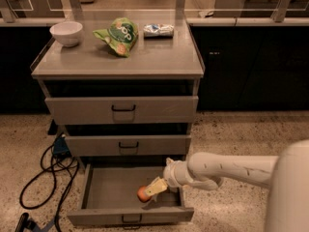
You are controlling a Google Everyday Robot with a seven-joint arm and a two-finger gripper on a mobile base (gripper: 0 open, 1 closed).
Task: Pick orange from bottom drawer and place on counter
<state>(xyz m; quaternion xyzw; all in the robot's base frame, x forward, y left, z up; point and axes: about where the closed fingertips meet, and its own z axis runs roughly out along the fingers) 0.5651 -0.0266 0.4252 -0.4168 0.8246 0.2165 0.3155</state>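
Note:
The orange lies on the floor of the open bottom drawer, right of its middle. My gripper reaches into the drawer from the right on a white arm. It sits right against the orange's upper right side and partly overlaps it. The counter top is above the three drawers.
On the counter are a white bowl, a green chip bag and a white packet. The top drawer and middle drawer are shut. Black cables lie on the floor at the left.

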